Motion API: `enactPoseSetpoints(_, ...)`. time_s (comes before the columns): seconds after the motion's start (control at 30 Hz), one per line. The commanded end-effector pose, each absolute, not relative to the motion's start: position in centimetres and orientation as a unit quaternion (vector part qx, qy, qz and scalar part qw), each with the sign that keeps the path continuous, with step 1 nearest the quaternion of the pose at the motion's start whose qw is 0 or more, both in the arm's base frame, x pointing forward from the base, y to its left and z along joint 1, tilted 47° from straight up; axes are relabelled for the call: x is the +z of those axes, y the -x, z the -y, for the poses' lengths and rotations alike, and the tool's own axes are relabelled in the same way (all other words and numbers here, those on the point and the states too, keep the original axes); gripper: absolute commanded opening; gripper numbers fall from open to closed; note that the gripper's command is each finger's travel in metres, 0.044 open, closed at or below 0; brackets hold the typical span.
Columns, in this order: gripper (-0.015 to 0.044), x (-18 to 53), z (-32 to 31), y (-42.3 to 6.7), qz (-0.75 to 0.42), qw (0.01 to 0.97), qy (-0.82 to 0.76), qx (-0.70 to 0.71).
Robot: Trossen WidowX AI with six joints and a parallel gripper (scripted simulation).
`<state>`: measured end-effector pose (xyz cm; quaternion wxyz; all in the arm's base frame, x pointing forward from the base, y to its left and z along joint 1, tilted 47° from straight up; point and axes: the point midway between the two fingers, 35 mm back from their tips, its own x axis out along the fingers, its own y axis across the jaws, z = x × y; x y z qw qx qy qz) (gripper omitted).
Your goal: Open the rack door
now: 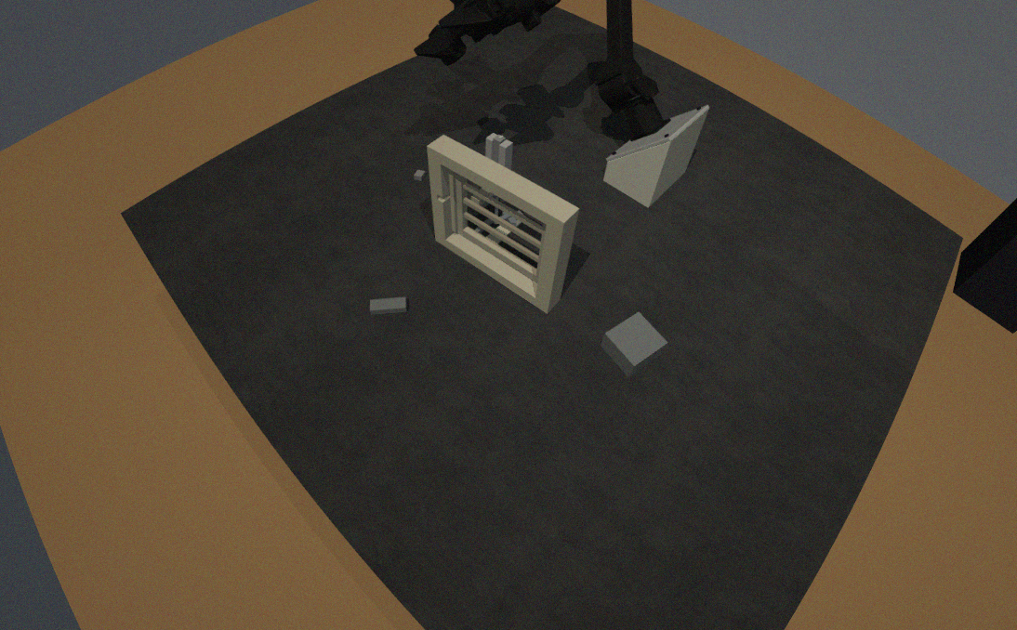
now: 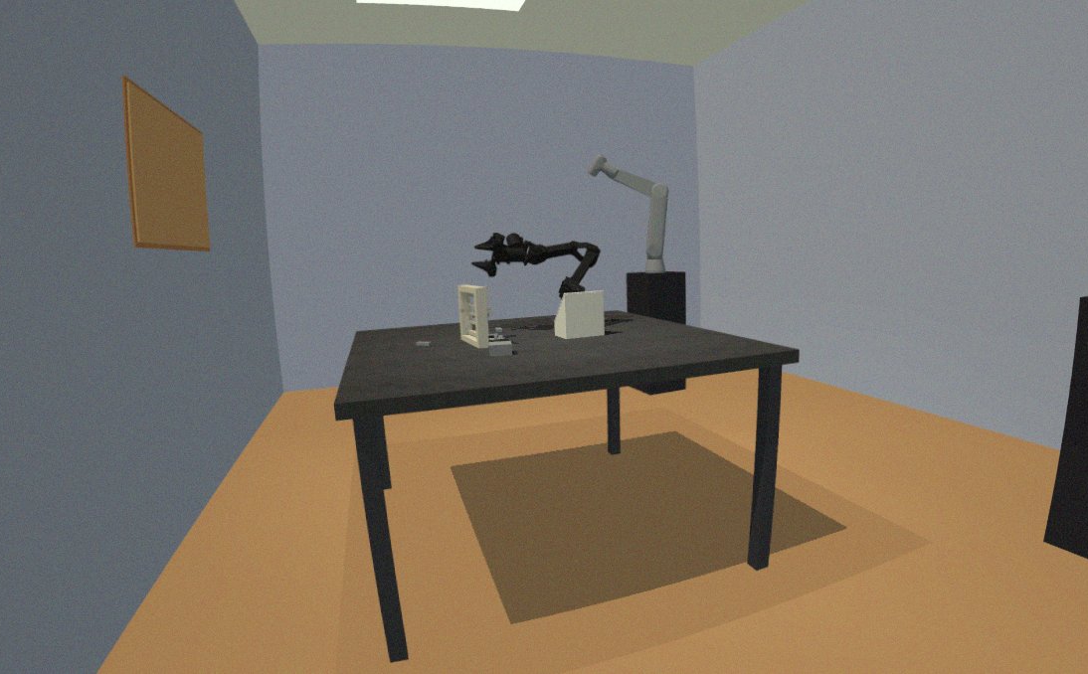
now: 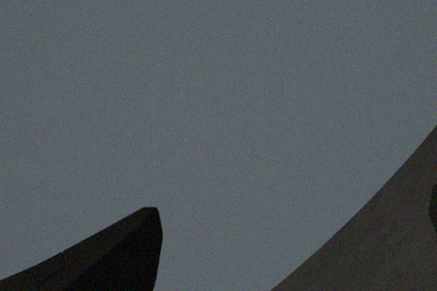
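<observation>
The cream rack frame [image 1: 508, 176] [image 2: 482, 322] stands upright on the dark table [image 1: 457, 438] [image 2: 582, 368]. The barred door [image 1: 506, 227] shows inside its opening and looks shut. A small peg [image 1: 443, 198] shows on the frame's left side. A pale upright piece [image 1: 499, 149] rises behind the frame; I cannot tell whether it is the door's handle, so the handle's turn is unclear. My gripper [image 2: 476, 254] [image 3: 303, 213] is open and empty, above the frame and on its arm side, touching nothing. In the top view it is partly cut off at the top.
A white wedge-shaped box [image 1: 650, 168] [image 2: 584, 314] stands beside the arm's base. A grey block [image 1: 636, 338] [image 2: 499, 347] and a flat grey block [image 1: 388, 304] [image 2: 423, 343] lie on the frame's far side from the arm. A tiny grey block [image 1: 418, 175] lies left of the frame.
</observation>
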<state>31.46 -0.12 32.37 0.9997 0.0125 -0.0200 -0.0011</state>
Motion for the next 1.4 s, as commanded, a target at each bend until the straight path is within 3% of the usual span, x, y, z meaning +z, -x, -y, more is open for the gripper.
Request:
enactPoseSetpoints(0.0,0.0374,32.3,0.1,-31.5,0.018,1.000,-0.013,-0.002)
enactPoseSetpoints(0.1,0.0298,31.4,0.0,-32.3,-0.017,1.000,-0.021,-0.009)
enactPoseSetpoints(0.67,0.0298,24.7,-1.4,-35.7,-0.258,0.963,-0.029,-0.074)
enactPoseSetpoints(1.37,0.0298,18.8,-3.0,-35.0,-0.486,0.853,0.086,-0.173)
